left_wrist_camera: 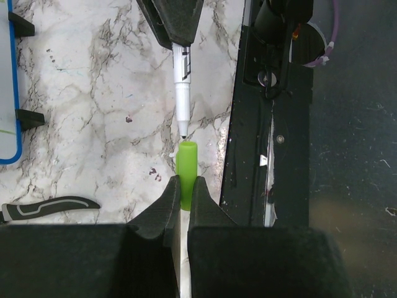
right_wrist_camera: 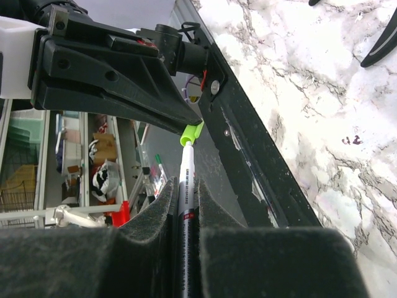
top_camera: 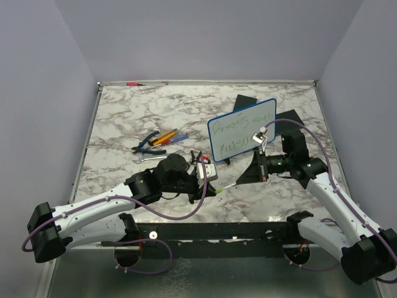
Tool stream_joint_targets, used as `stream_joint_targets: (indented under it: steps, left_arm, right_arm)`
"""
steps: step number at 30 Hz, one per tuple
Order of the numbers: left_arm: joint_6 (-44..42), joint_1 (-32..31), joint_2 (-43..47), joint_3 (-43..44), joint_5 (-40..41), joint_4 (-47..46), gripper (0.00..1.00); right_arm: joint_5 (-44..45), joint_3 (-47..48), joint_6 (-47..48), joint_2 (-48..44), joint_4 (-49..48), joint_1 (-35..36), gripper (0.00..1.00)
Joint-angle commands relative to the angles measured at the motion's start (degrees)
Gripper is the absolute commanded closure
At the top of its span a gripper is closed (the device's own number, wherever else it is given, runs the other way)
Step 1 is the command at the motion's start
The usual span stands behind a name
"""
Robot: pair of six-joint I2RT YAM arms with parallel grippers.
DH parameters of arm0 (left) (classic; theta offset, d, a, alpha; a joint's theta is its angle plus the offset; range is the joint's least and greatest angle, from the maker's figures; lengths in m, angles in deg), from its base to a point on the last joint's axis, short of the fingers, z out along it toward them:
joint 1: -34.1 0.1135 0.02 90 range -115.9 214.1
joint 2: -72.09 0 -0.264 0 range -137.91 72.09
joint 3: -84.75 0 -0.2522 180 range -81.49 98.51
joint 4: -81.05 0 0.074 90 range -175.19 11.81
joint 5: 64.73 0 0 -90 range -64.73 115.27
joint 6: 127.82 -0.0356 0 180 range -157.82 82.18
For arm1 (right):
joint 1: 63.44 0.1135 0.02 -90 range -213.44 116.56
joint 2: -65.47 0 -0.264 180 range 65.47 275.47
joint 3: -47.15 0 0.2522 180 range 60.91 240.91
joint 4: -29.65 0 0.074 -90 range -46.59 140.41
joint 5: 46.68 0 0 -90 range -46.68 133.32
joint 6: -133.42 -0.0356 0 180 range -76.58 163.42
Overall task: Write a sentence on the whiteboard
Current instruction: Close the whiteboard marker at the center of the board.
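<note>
The whiteboard (top_camera: 242,126), blue-framed, stands tilted at mid table; its edge shows in the left wrist view (left_wrist_camera: 8,93). The sentence (top_camera: 238,131) is two lines of thin green scrawl on it. In front of the board, my left gripper (top_camera: 215,188) (left_wrist_camera: 184,181) is shut on a green marker cap (left_wrist_camera: 187,162) (right_wrist_camera: 192,132). My right gripper (top_camera: 240,180) (right_wrist_camera: 184,183) is shut on the white marker (left_wrist_camera: 182,93) (right_wrist_camera: 186,171). The two face each other well above the table. The marker's tip is right at the mouth of the cap.
Blue-handled pliers (top_camera: 149,144), a wrench (top_camera: 149,159) and several coloured pens (top_camera: 169,135) lie left of the board. Flat black pads (top_camera: 245,100) lie behind the board and to its right (top_camera: 288,121). A black rail (top_camera: 217,230) runs along the near edge.
</note>
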Motion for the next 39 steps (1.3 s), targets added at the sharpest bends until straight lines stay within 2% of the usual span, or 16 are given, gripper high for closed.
stream_joint_targets:
  steps: [1,28,39]
  left_arm:
    - [-0.33,-0.09,-0.35,-0.47,-1.63,-1.09,1.0]
    - [0.02,-0.07,-0.69,-0.45,-1.28,-1.04,1.0]
    - [0.56,-0.09,-1.3,-0.18,0.45,-1.09,1.0]
  right_arm:
    - [-1.84,-0.49,0.03,0.4,-1.59,0.62,0.96]
    - [-1.07,-1.13,0.33,1.66,-2.27,3.71,0.96]
    - [1.83,-0.98,-1.02,4.17,-4.76,8.36,0.96]
